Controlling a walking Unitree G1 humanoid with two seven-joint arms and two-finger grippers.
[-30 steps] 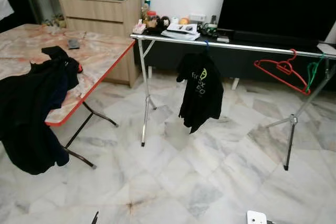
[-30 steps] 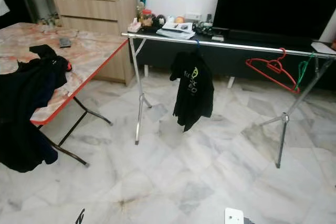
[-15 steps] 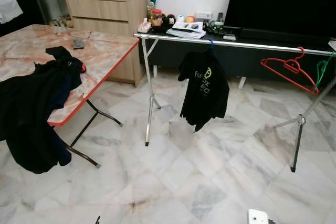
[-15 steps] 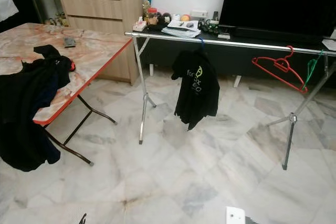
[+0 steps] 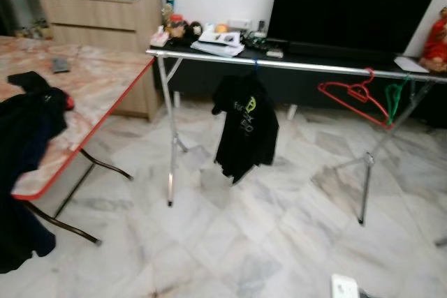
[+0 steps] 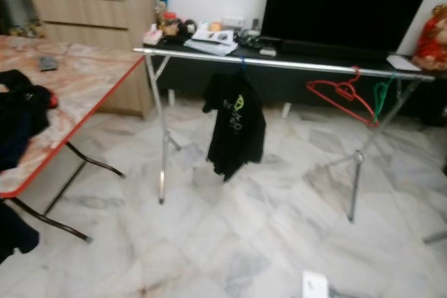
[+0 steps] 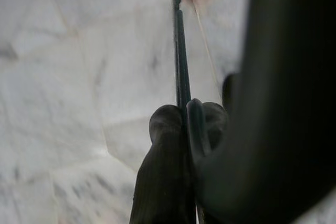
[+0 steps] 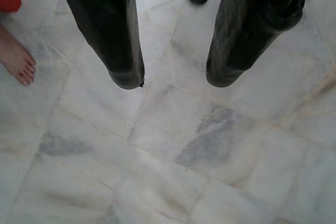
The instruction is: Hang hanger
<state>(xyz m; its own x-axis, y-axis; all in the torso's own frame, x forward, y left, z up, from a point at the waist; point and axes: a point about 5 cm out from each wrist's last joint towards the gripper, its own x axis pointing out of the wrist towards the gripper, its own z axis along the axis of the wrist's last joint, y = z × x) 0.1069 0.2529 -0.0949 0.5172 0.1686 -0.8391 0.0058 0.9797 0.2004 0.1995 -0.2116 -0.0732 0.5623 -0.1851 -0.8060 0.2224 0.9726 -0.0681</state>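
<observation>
Nearest, low over the marble floor [image 5: 279, 242]: left gripper [image 7: 184, 124] with fingers [image 7: 163, 129] clenched on a thin dark hanger [image 7: 179, 72], seen edge-on and running away from the fingertips above the tiles. Beside it, right gripper [image 8: 173, 77] hanging released, fingers [image 8: 123, 72] spread wide with bare marble between them, and a person's bare foot [image 8: 16, 59] on the tiles off to one side. Further out, a broad open stretch of floor ahead. To the left, a marble-topped folding desk [image 5: 98, 82] with a red edge, dark clothing [image 5: 24, 123] draped over its near corner and hanging below the rim. Straight on, a metal clothes rail [image 5: 293, 65] on splayed legs, open floor between its left leg and the desk's red edge. On the rail, a black shirt [image 5: 244, 127] hung toward the left, a red hanger [image 5: 353, 95] and a green hanger [image 5: 396, 95] close together near the right end. Behind, a low dark cabinet [image 5: 307, 78] with small clutter on top, a large black screen [image 5: 349, 1], and a wooden dresser [image 5: 98, 15] against the wall at far left.
</observation>
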